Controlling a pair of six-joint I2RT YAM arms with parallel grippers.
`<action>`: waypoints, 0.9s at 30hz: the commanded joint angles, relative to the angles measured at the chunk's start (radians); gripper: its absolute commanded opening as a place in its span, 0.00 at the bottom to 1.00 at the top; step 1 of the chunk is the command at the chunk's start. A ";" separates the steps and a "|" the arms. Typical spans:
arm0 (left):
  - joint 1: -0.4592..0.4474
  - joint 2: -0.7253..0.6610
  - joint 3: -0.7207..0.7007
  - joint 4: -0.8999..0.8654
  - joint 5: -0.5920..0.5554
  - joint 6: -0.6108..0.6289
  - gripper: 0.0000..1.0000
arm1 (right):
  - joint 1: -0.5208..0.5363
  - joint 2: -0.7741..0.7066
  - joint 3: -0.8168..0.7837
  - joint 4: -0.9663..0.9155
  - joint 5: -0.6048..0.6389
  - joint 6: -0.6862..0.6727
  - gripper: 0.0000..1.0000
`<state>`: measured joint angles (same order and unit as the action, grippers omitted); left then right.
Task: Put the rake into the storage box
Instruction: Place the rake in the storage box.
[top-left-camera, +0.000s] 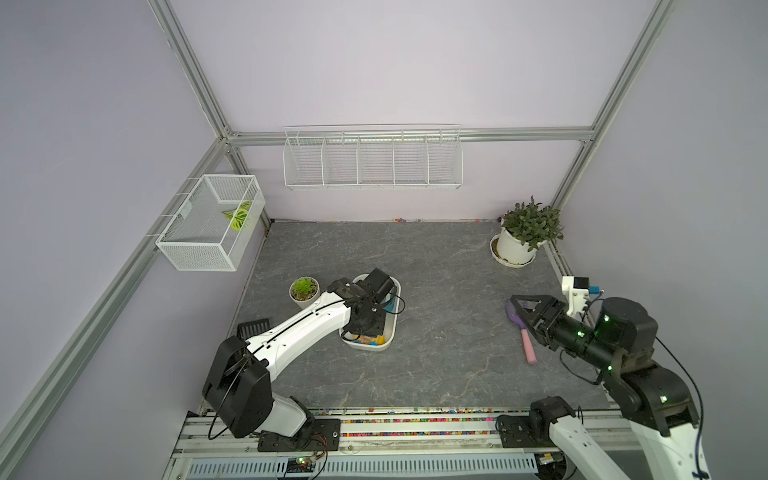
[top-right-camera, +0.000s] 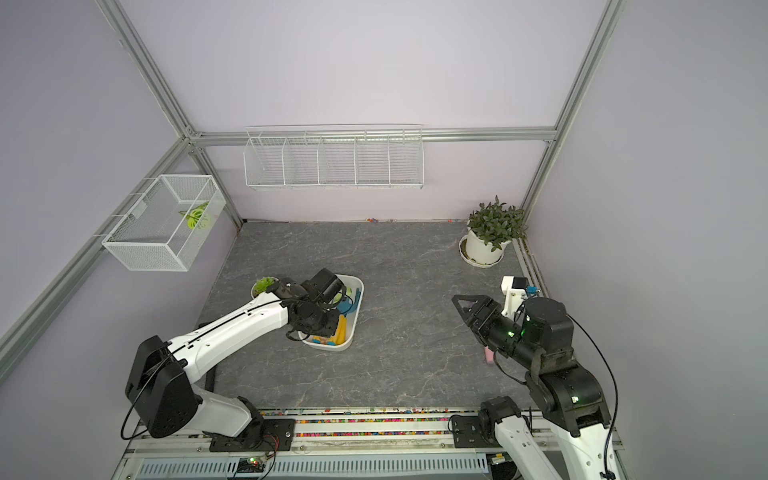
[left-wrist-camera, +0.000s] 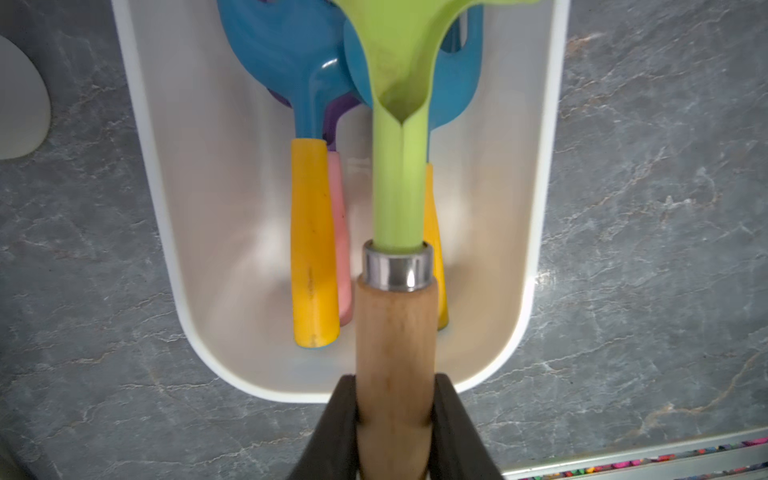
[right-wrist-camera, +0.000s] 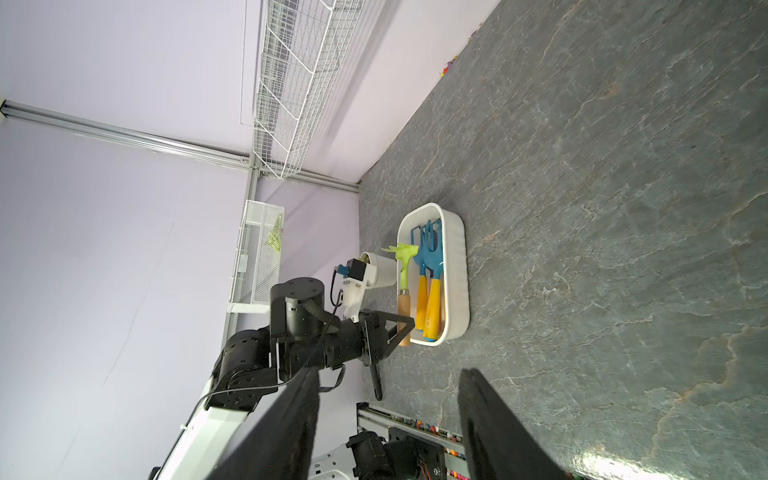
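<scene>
Reaching over storage box (left-wrist-camera: 548, 166) — left tool (left-wrist-camera: 395, 405) clamping rake (left-wrist-camera: 401, 187).

I'm on the rake (left-wrist-camera: 397, 353): smooth bare wood handle, shiny metal ring (left-wrist-camera: 397, 270), smooth green head. Below me the box (left-wrist-camera: 544, 208) is glossy white plastic, the table (left-wrist-camera: 644, 208) a matt, stone-veined grey.

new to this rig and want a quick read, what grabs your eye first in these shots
The left gripper is shut on the wooden handle of a lime-green rake, held over the white storage box, where blue tools with yellow handles already lie. On the table's right side, the right gripper stands open close to a purple, pink-handled tool.
</scene>
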<state>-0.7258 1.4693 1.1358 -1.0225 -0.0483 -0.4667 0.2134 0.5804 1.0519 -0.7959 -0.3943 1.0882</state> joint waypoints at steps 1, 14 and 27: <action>0.032 0.007 -0.023 0.023 0.056 0.055 0.01 | -0.003 0.009 -0.013 0.040 -0.027 -0.009 0.59; 0.080 0.090 -0.028 0.070 0.079 0.075 0.03 | -0.003 -0.002 -0.016 0.014 -0.028 -0.025 0.59; 0.119 0.014 0.033 0.029 0.014 0.052 0.52 | -0.003 -0.009 -0.046 0.019 -0.012 -0.020 0.59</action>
<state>-0.6235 1.5349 1.1183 -0.9722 -0.0063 -0.4103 0.2134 0.5785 1.0203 -0.7883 -0.4126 1.0840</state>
